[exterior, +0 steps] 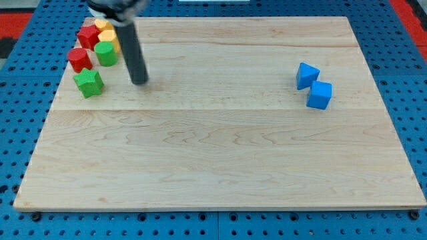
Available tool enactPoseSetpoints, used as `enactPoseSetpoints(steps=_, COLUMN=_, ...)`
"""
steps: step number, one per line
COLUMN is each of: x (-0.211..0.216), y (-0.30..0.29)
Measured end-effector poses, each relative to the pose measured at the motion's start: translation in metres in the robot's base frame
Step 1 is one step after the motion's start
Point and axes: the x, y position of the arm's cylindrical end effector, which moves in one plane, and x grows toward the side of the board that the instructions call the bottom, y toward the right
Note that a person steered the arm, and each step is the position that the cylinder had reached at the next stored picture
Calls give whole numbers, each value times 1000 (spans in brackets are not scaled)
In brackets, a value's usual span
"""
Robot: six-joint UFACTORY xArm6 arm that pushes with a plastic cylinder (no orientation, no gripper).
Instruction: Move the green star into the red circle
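Observation:
The green star (pixel 88 82) lies near the board's left edge at the view's upper left. The red circle (pixel 79 59) sits just above it, close to it or touching. My tip (pixel 139 83) rests on the board to the right of the green star, with a clear gap between them. The dark rod rises from the tip toward the view's top left.
A green round block (pixel 105 53), another red block (pixel 87 36) and two yellow blocks (pixel 110 39) (pixel 103 25) cluster above the star. Two blue blocks (pixel 307 75) (pixel 319 95) lie at the right. The wooden board (pixel 220 160) lies on a blue pegboard.

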Motion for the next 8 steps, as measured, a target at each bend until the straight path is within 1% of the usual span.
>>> enactPoseSetpoints(steps=1, x=59, y=-25)
enactPoseSetpoints(steps=2, x=47, y=-67)
enactPoseSetpoints(steps=3, x=5, y=-107)
enactPoseSetpoints(steps=4, x=-25, y=-144)
enactPoseSetpoints(steps=6, x=-36, y=-148)
enactPoseSetpoints(steps=7, x=-56, y=-148)
enactPoseSetpoints(steps=8, x=-57, y=-148)
